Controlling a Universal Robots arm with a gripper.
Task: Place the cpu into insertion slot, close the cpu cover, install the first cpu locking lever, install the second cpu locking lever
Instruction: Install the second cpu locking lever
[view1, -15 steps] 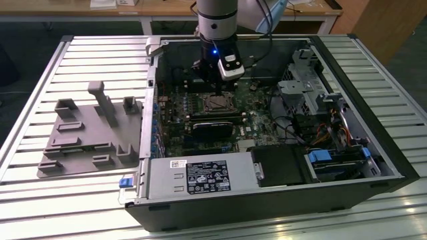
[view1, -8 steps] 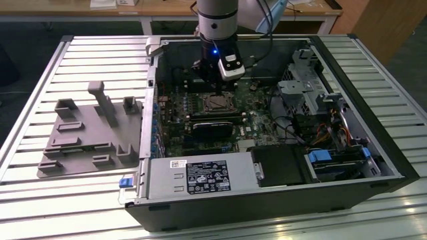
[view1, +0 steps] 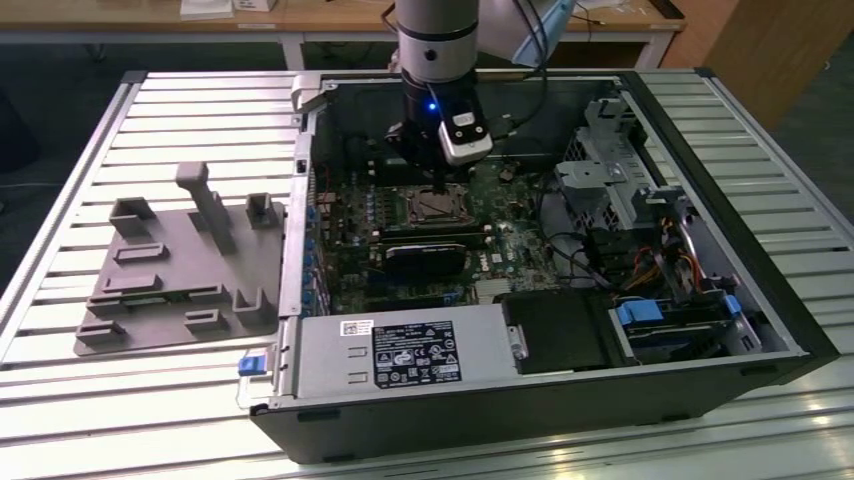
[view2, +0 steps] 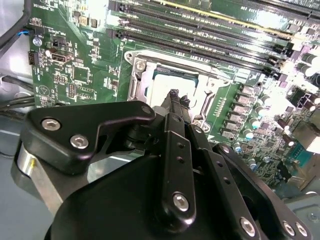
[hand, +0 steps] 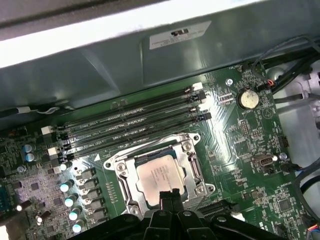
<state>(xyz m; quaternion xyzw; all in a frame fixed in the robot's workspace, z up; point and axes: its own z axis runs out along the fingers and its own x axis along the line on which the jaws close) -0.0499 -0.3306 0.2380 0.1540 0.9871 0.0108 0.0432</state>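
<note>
CPU (hand: 161, 175) sits in the insertion slot (hand: 122, 172), closed hand (hand: 170, 196) poised just above.

slatted metal table (view1: 80, 180); wooden desks (view1: 334, 22) behind; dark floor (view1: 54, 90)

One chip (hand: 161, 173) in one socket (hand: 159, 170). Four long memory slots (hand: 135, 125) beside it. One grey parts tray (view1: 174, 265) outside the case.
</note>
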